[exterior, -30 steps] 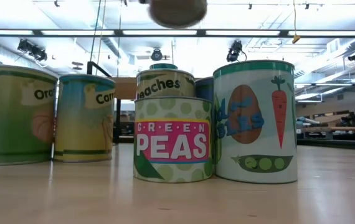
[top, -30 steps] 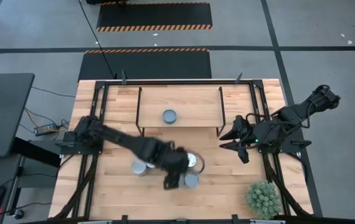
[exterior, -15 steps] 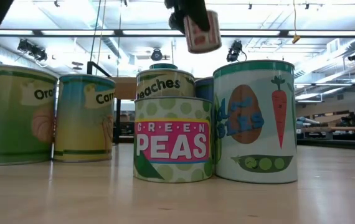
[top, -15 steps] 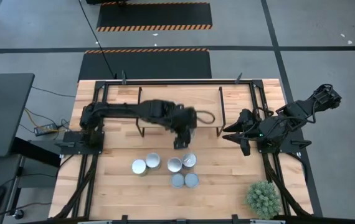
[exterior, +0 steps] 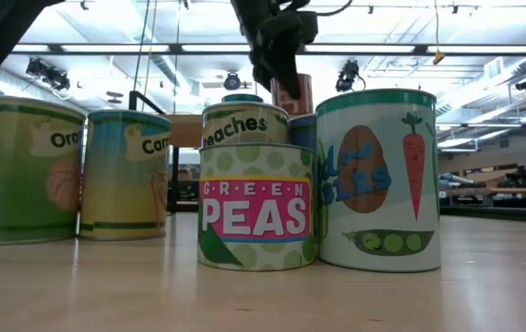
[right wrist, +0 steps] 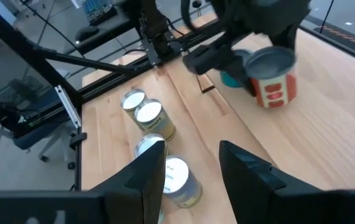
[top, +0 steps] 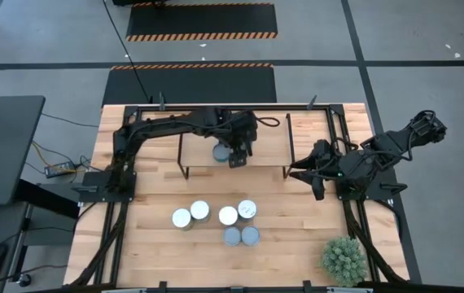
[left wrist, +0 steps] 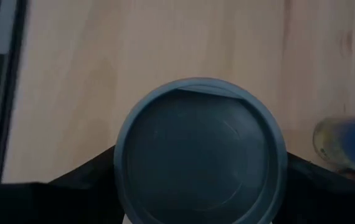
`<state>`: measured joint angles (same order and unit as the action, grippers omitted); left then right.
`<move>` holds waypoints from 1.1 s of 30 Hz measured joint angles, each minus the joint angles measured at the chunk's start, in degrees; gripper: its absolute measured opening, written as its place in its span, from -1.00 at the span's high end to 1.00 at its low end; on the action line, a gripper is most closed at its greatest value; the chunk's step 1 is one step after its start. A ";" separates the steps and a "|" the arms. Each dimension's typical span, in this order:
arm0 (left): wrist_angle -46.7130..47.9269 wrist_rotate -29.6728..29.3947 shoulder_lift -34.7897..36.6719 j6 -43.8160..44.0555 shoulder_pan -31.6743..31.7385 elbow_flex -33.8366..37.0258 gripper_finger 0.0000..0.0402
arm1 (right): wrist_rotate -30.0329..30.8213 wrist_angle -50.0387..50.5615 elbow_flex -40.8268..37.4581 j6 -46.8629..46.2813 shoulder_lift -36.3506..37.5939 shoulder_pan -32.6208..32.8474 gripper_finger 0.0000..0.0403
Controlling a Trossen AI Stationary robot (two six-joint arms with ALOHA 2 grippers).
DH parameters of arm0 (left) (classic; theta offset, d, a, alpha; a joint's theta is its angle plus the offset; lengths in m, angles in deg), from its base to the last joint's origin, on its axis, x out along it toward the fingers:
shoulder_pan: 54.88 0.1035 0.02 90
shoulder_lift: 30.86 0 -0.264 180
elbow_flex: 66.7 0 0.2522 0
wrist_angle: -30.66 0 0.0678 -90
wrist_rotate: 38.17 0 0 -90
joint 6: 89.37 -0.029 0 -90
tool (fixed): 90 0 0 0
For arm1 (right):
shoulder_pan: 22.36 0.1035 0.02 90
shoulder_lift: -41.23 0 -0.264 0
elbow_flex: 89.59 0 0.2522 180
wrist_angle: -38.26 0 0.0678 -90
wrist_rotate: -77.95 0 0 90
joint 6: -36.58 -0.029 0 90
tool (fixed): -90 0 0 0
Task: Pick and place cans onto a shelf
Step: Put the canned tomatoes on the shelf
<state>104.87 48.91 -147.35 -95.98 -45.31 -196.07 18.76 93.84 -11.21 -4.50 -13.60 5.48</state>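
1. Clamping a red-labelled can (right wrist: 272, 79), the left gripper (top: 237, 151) now hangs over the shelf (top: 264, 138). Half a second ago it was just past the shelf's front edge, and a second ago it was up above the cans on the table.
2. The held can has a grey-blue top (left wrist: 200, 150) that fills the left wrist view between the two dark fingers (left wrist: 78, 186). In the right wrist view its long axis stands close to upright, only slightly tilted, with the round top facing up.
3. Just beside it, a blue-grey can (top: 221, 151) stands upright on the shelf, where it also stood a second ago; the gripper partly covers it from above.
4. Six cans remain upright in a group on the table (top: 297, 236) in front of the shelf. Their front row includes a "GREEN PEAS" can (exterior: 257, 205) and a carrot-and-pea can (exterior: 378, 180).
5. The right gripper (top: 312, 175) waits with its fingers (right wrist: 246, 174) spread, off the shelf's right end, roughly where it was before.
6. A potted plant (top: 343, 260) sits at the table's near right corner.
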 joint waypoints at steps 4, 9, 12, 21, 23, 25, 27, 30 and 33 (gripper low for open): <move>0.72 0.40 -0.78 -1.31 -0.67 0.00 -0.43 | 0.00 -0.04 0.00 0.02 0.00 -0.49 0.22; 1.59 0.65 -0.73 -2.00 -1.21 0.00 -0.43 | 0.02 -0.19 0.00 0.07 0.00 -0.70 0.22; 1.59 0.68 -0.73 -2.07 -1.21 0.00 -0.43 | 0.02 -0.17 0.00 0.15 0.00 -0.68 0.22; 3.25 -0.30 -0.73 -2.90 -1.23 0.00 -0.55 | 0.02 -0.15 0.00 0.31 0.00 -0.68 0.22; 3.20 -0.36 -0.73 -2.97 -1.23 0.00 -0.55 | 0.00 -0.15 0.00 0.33 0.00 -0.68 0.22; 3.23 -0.39 -0.73 -2.94 -1.23 0.00 -0.56 | 0.02 -0.15 0.00 0.34 0.00 -0.68 0.22; 3.23 -0.39 -0.73 -2.80 -1.23 0.00 -0.56 | 0.02 -0.15 0.00 0.50 0.00 -0.68 0.22; 3.24 -0.30 -0.73 -2.48 -1.23 0.00 -0.56 | 0.00 -0.15 0.00 0.52 0.00 -0.68 0.22; 3.29 -0.17 -0.73 -0.58 -1.10 0.00 -0.57 | 0.00 -0.15 0.00 0.52 0.00 -0.68 0.22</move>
<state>108.17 48.73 -148.09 -96.57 -46.41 -196.07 18.76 93.69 -11.21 -3.97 -13.60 4.80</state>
